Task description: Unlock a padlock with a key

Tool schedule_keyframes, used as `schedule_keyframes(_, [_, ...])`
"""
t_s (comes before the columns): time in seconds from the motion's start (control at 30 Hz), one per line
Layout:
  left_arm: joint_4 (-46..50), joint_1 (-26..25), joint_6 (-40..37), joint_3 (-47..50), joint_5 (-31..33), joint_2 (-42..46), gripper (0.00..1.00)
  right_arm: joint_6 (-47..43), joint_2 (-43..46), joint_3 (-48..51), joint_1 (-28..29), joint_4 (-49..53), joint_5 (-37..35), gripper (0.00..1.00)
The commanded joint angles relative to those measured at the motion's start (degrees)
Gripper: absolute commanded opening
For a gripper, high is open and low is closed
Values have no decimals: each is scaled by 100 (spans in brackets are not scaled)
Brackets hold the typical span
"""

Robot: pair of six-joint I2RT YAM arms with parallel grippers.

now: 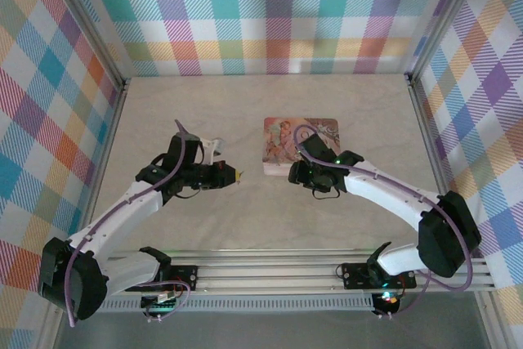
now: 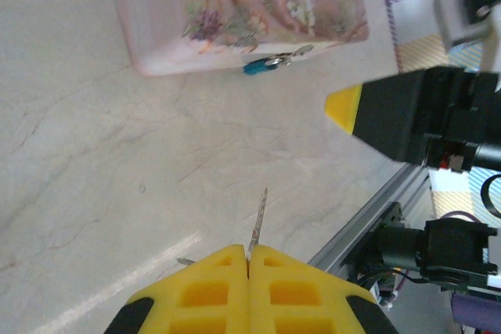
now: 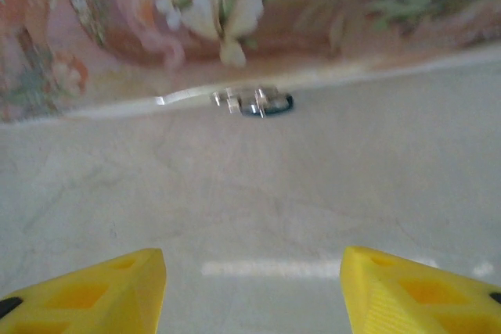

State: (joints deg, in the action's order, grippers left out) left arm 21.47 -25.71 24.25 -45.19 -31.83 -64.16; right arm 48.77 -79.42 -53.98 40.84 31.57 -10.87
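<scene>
Straight out, key (image 2: pixel 258 220) toward padlock (image 2: pixel 262 64)

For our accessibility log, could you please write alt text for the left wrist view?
The left gripper, shut on the thin metal key, points it across the pale table toward the small teal padlock, which lies at the edge of the pink illustrated box.
</scene>
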Motion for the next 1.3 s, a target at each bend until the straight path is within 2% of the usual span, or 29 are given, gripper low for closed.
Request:
schedule_keyframes(0.0, [80, -141, 347, -105, 484, -154, 0, 96, -210, 298, -6, -663, -549, 62])
schedule_keyframes(0.27, [-331, -452, 634, -208, 813, -557, 0, -354, -339, 166, 29, -708, -936, 61])
schedule_keyframes(0.43, [-793, -485, 610, -87, 901, -703, 0, -410, -547, 329, 36, -1259, -1072, 52])
schedule_keyframes(0.57, [-845, -487, 554, -141, 822, -859, 0, -580, -988, 82, 123, -1484, -1199, 52])
schedule_keyframes(0.77, [-984, -487, 550, 55, 1052, -613, 0, -686, -1626, -355, 135, -1407, -1286, 53])
schedule_keyframes(1.27, [-672, -487, 368, 352, 1170, -273, 0, -827, -1946, -183, 122, -1952, -1722, 44])
